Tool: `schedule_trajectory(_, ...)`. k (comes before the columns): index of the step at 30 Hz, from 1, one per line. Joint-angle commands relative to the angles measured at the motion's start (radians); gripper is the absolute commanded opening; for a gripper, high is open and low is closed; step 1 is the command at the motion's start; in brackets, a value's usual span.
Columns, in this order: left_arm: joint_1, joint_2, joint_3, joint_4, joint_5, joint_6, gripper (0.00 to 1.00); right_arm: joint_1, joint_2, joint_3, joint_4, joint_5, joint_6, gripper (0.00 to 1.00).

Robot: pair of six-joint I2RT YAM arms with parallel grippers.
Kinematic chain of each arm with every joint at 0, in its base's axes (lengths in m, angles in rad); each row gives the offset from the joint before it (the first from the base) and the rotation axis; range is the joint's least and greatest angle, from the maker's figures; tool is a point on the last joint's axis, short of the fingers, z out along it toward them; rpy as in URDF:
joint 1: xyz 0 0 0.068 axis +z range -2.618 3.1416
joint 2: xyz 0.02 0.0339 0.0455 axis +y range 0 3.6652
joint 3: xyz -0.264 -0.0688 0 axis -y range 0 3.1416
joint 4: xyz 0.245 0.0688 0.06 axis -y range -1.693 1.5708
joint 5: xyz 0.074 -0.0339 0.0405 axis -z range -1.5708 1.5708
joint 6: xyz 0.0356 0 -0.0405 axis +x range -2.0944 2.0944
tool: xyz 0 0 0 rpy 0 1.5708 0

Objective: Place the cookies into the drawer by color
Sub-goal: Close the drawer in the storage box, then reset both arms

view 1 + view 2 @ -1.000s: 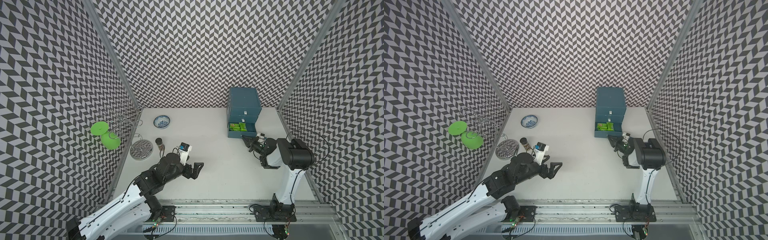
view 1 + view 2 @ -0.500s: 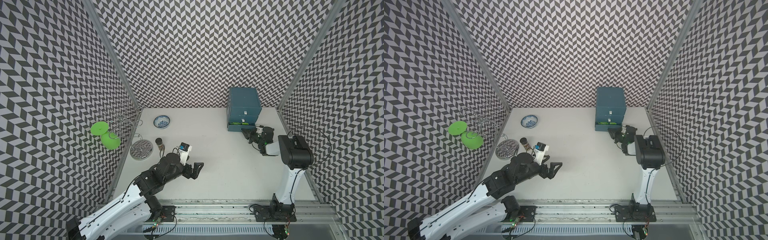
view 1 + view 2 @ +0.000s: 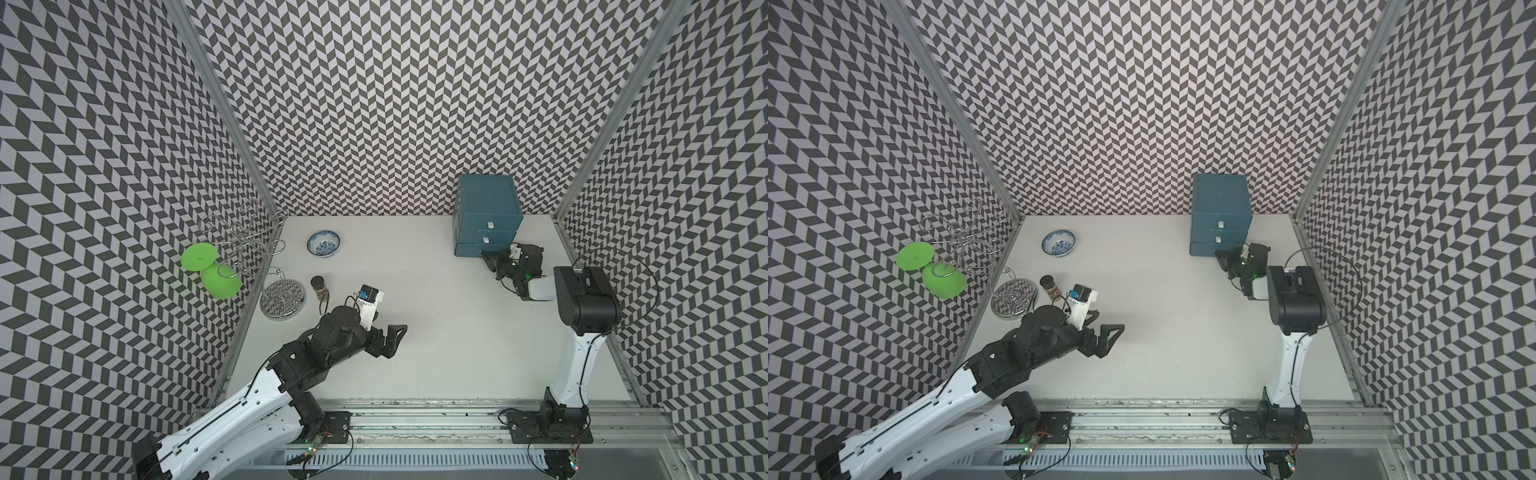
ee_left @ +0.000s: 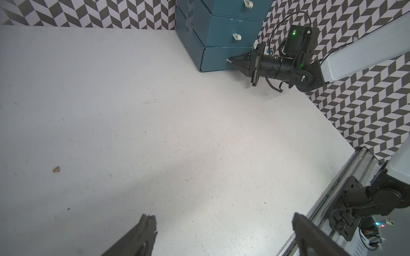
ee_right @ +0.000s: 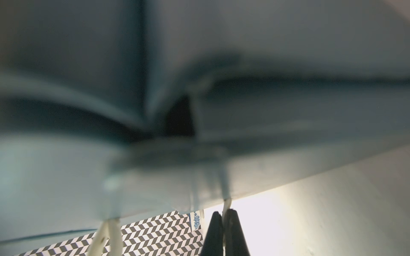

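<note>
Right claw (image 4: 230,60): pressed together on the white handle (image 5: 226,202) of the bottom drawer (image 4: 215,58), low over the bench (image 3: 457,332).
Left claw (image 4: 223,218): spread wide, holding nothing, over bare bench, well apart from the cabinet (image 3: 486,208).
Cabinet: teal, three drawers, against the back wall on the robot's right.
Bottom drawer: front about level with the two above it; none of its inside shows.
Cookies: none shows in any view; cannot tell where they lie.
Left side: bowl (image 3: 323,243) and jar (image 3: 319,286) stand apart near the wire rack (image 3: 282,297).
</note>
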Motion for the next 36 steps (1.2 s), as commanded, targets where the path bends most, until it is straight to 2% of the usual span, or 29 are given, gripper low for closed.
schedule_trajectory(1,0.005,-0.018,-0.009,0.017,-0.006,0.007,1.0,0.005,0.008,0.032,0.033,0.014,-0.048,0.09)
schedule_trajectory(6,0.005,-0.018,-0.009,0.018,-0.006,0.007,1.0,0.005,-0.025,-0.007,0.048,0.014,-0.055,0.28)
schedule_trajectory(14,0.004,-0.018,-0.01,0.02,-0.007,0.007,1.0,0.0,-0.147,-0.133,0.093,0.006,-0.057,0.37)
schedule_trajectory(19,0.005,-0.024,-0.009,0.018,-0.008,0.007,0.99,-0.017,-0.294,-0.208,0.068,-0.015,-0.084,0.44)
schedule_trajectory(23,0.005,-0.031,-0.01,0.018,-0.014,0.007,0.99,-0.041,-0.505,-0.267,-0.072,0.011,-0.201,0.49)
schedule_trajectory(26,0.005,-0.038,-0.009,0.02,-0.01,0.007,1.0,-0.058,-0.687,-0.295,-0.234,0.07,-0.345,0.52)
schedule_trajectory(32,0.005,-0.059,-0.013,0.031,0.0,0.009,1.0,-0.061,-1.034,-0.307,-0.611,0.335,-0.681,0.58)
schedule_trajectory(36,0.005,-0.067,-0.014,0.037,0.002,0.013,0.99,-0.061,-1.236,-0.427,-0.634,0.546,-0.82,0.62)
